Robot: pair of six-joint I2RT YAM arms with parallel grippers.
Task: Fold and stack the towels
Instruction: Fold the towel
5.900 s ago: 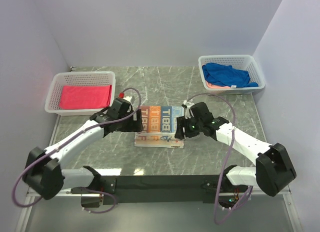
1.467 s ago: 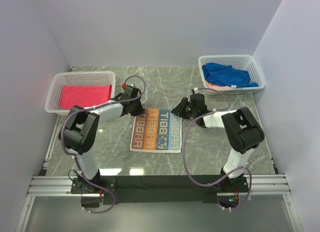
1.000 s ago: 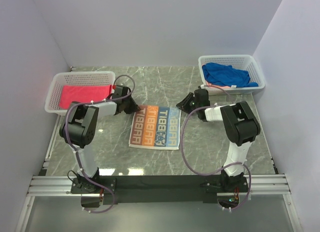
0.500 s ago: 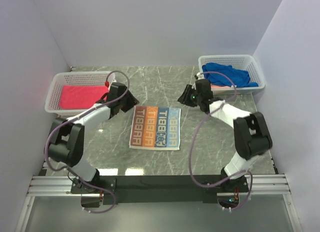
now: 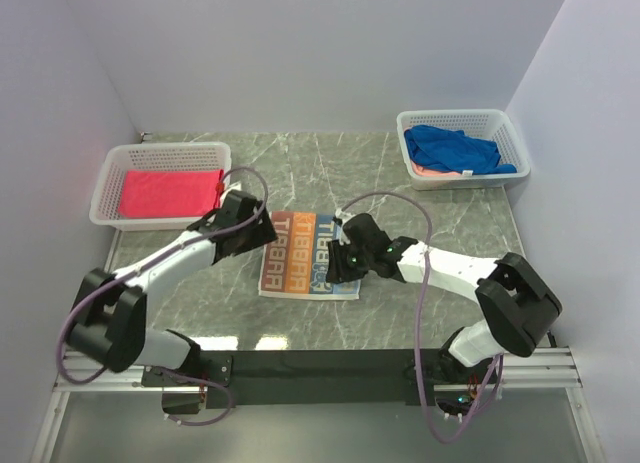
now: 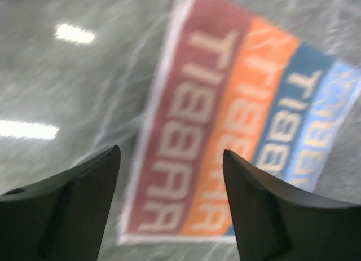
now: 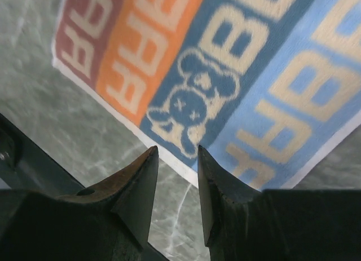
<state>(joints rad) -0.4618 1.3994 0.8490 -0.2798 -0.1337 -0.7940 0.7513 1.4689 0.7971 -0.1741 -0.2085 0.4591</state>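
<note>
**Printed towel (image 5: 295, 258) flat on surface (image 5: 330, 173); both sets of fingers empty**

Nearest: a black rail (image 5: 320, 365) w/ both arm bases, on the near side of the printed towel. The left arm (image 5: 165, 265) runs in from the towel's near-left and the right arm (image 5: 450, 268) from its near-right.

The printed towel lies spread flat on the grey marbled surface, approx. mid-surface. It has stripes of red-brown, orange, blue & light blue w/ big block letters, and a small bear figure on the blue stripe.

The right fingers (image 5: 335, 265) are over the towel's near-right part and hide that bit in the top view. In the wrist view the right fingers (image 7: 135, 182) stand slightly apart w/ a narrow gap and nothing btwn them. The towel's (image 7: 237, 75) white edge is under the tips, w/ the bear just beyond. Whether the tips touch the cloth: can't tell.

The left fingers (image 5: 262, 233) are at the towel's far-left corner. In the wrist view (blurred) the left fingers (image 6: 84, 193) are spread wide, holding nothing and clear of the cloth. The towel's (image 6: 225, 131) red-brown stripe & left edge show through the gap.

Farthest, both well apart from the printed towel:
- **Far-left:** a white basket (image 5: 108, 183) w/ a pink-red towel (image 5: 170, 193) folded flat inside.
- **Far-right:** a second white basket (image 5: 512, 143) w/ a deep blue towel (image 5: 455, 148) bunched on top of a peach towel (image 5: 432, 169). Only a strip of the peach one shows, at the near side.
</note>
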